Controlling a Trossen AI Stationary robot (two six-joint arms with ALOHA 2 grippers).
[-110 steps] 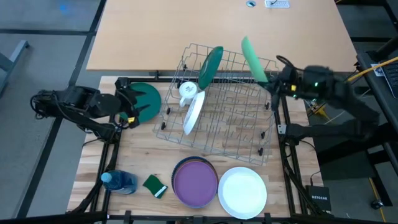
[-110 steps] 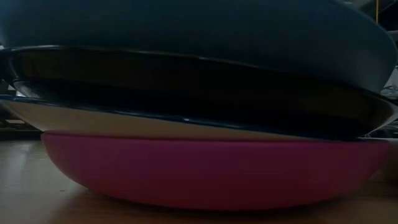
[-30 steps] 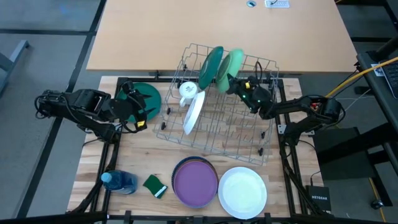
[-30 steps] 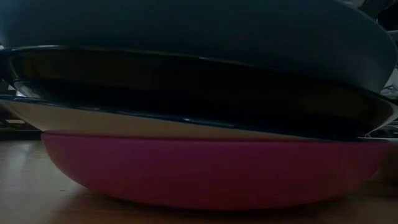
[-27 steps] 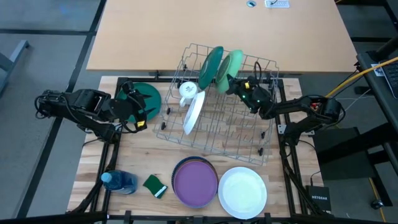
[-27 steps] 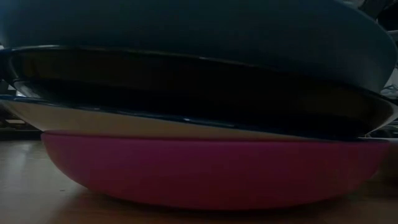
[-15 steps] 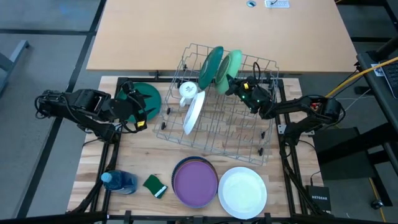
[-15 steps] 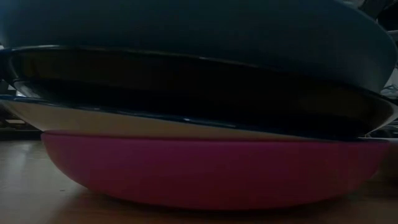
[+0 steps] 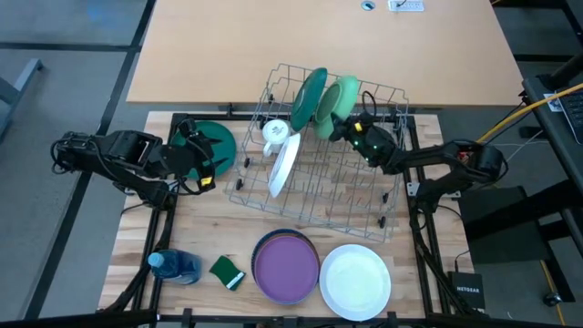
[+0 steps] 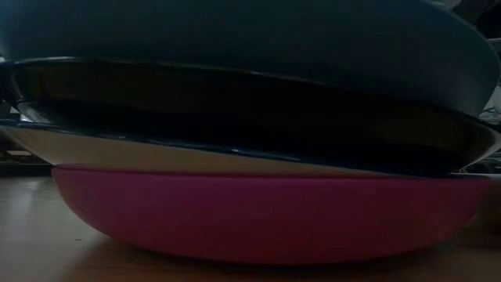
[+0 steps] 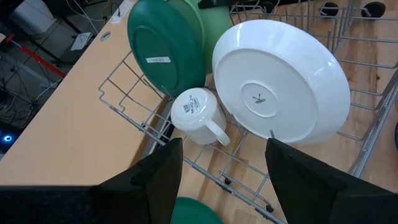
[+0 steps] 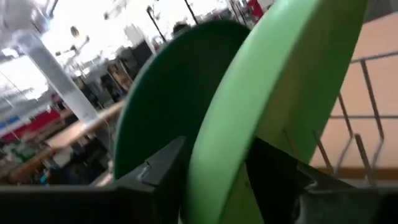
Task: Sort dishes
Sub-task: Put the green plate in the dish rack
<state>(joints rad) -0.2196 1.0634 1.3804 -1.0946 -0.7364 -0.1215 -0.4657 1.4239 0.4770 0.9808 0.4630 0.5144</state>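
A wire dish rack (image 9: 319, 173) stands mid-table. In it a dark green plate (image 9: 308, 98) and a white plate (image 9: 284, 166) stand on edge between the wires, with a white mug (image 9: 275, 134) beside them. My right gripper (image 9: 351, 123) is opening on a light green plate (image 9: 337, 102) that stands next to the dark green one (image 12: 161, 93). My left gripper (image 9: 199, 157) is open above another dark green plate (image 9: 217, 141), which lies flat on the table left of the rack; its fingers (image 11: 155, 180) touch nothing. My right gripper has the light green plate's rim (image 12: 214, 168) loosely between its two fingers, on the side toward the table's right. The fingers come slanting from the right. The plate stands on edge, tilted, against the dark green plate, its lower part among the rack's wires.
A stack of plates with a purple one on top (image 9: 285, 266) and a white plate (image 9: 355, 281) lie near the front edge; the stack (image 10: 258, 211) fills the low view. A blue bottle (image 9: 175, 266) and a green sponge (image 9: 228, 271) lie at the front left.
My right gripper has moved down and to the left with the light green plate, which now stands on edge in the rack beside the dark green plate.
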